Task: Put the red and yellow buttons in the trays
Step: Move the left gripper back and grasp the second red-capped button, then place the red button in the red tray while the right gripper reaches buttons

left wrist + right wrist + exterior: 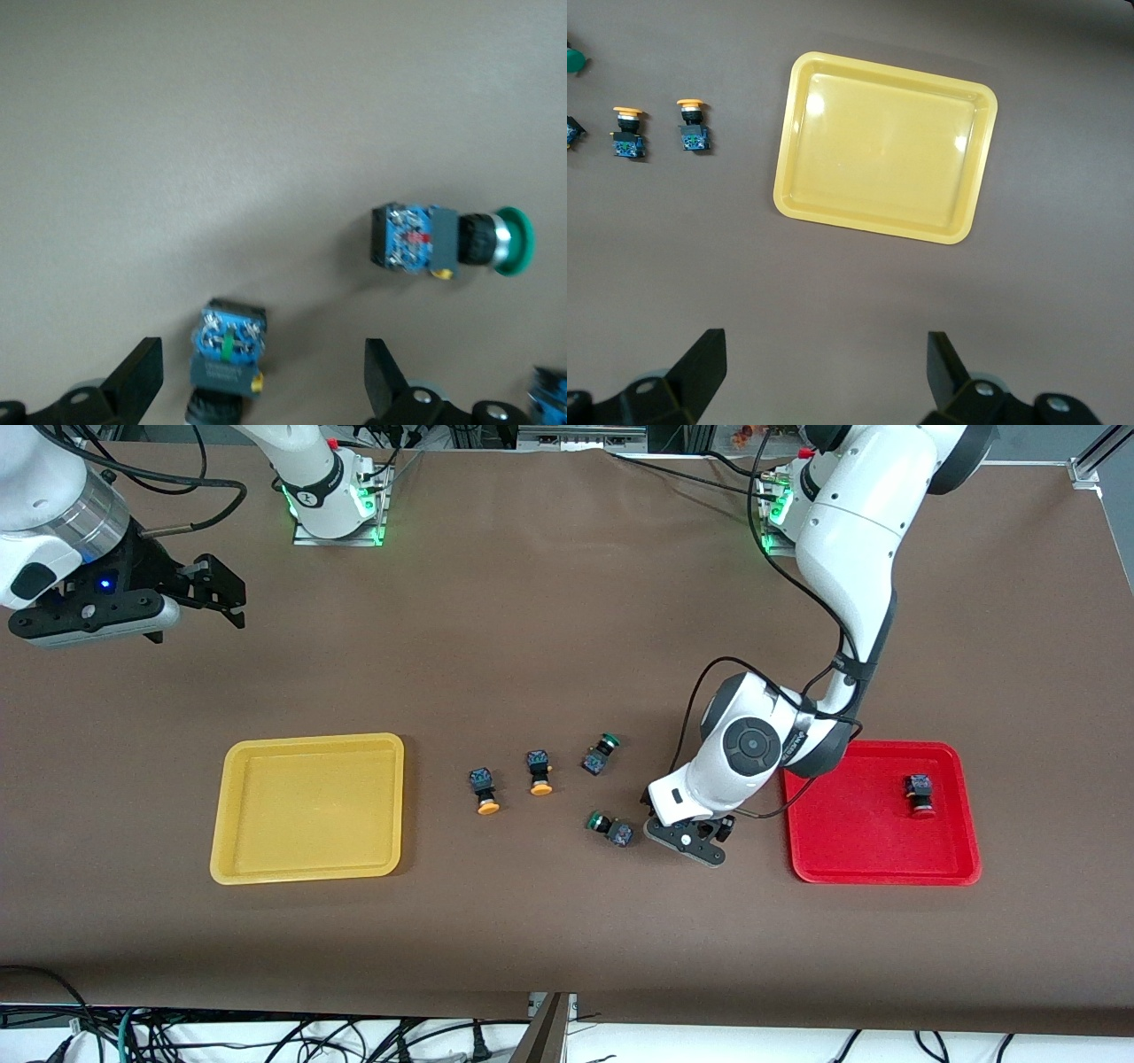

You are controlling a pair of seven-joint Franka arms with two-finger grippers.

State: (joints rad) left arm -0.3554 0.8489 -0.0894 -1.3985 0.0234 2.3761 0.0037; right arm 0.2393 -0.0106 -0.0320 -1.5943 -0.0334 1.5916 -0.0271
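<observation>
one red button in the red tray, yellow tray bare

red tray (886, 872) toward the left arm's end of the table, holding a single red-capped button (920, 794) lying on its side near the edge at that end. yellow tray (306, 868) toward the right arm's end, nothing in it; same in the right wrist view (877, 228), with glare spots on the floor of the tray.

between the trays, on the brown table (567, 939): two orange-yellow-capped buttons (484, 790) (539, 771) side by side, caps pointing toward the front camera, the first a little nearer to that camera and closer to the yellow tray. beside them, toward the red tray, two green-capped switches: one (600, 754) about level with the yellow pair, the other (610, 828) nearer to the front camera. second red button under the left gripper, cap out of view.

left gripper (689, 840) low over the table between the nearer green-capped switch and the red tray, fingers spread wide, holding nothing; in the left wrist view, fingertips (142, 376) apart with a blue-backed switch (227, 359) between them and a green-capped switch (452, 241) lying free farther off.

right gripper (217, 592) raised over bare table near the right arm's end, waiting, fingers (704, 363) wide apart and empty.

no readable writing or brand marks on trays or switches.
</observation>
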